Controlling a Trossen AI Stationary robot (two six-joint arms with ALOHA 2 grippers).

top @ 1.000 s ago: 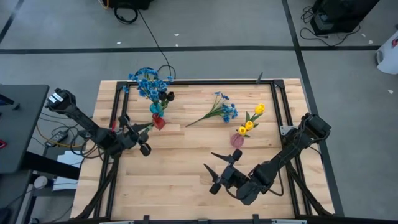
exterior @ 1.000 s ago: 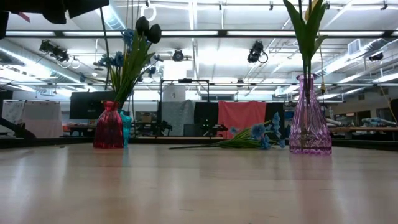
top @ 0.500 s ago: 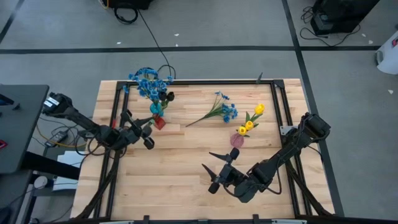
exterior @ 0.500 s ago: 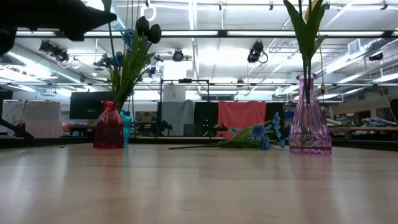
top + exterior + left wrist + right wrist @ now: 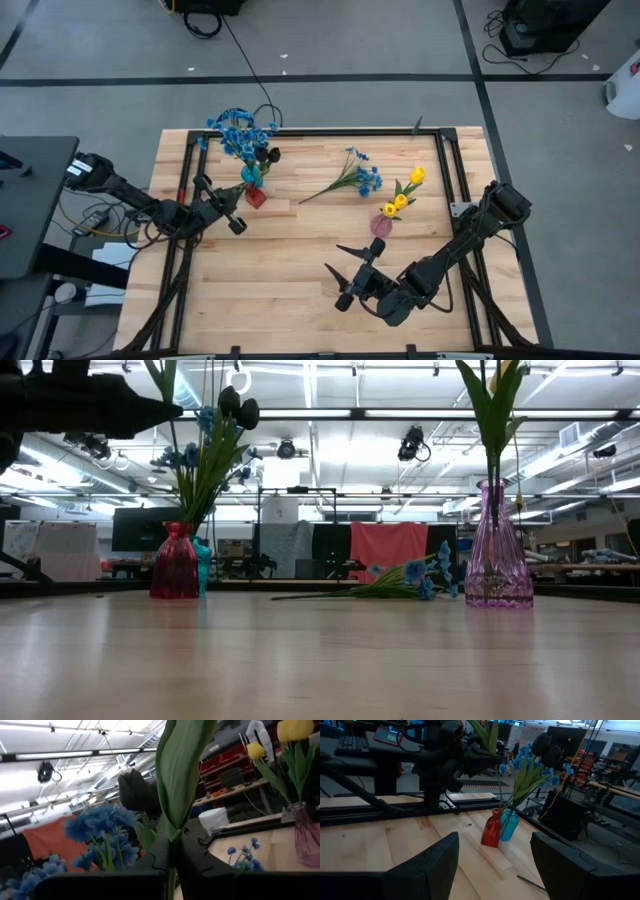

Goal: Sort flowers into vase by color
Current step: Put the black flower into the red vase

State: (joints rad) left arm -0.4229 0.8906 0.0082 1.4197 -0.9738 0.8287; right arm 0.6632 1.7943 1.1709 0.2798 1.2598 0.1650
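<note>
A wooden table [image 5: 300, 270] fills the middle of the overhead view, with a dark robot arm on each side. At the left centre of the frame, the left gripper [image 5: 222, 202] sits just left of a red vase [image 5: 256, 196] and is closed on a green flower stem [image 5: 172, 827] with a broad leaf, pinched between its fingers. The red vase holds dark tulips [image 5: 270, 155] and touches a blue vase [image 5: 250, 176] filled with blue blossoms [image 5: 236, 131], both in the upper left part of the table. One loose blue flower [image 5: 358, 176] lies flat near the upper centre. Right of it, a pink vase [image 5: 381, 225] holds yellow tulips [image 5: 402, 195]. At the lower centre, the right gripper [image 5: 350, 272] hovers with its fingers spread wide and nothing between them, well apart from the vases.
</note>
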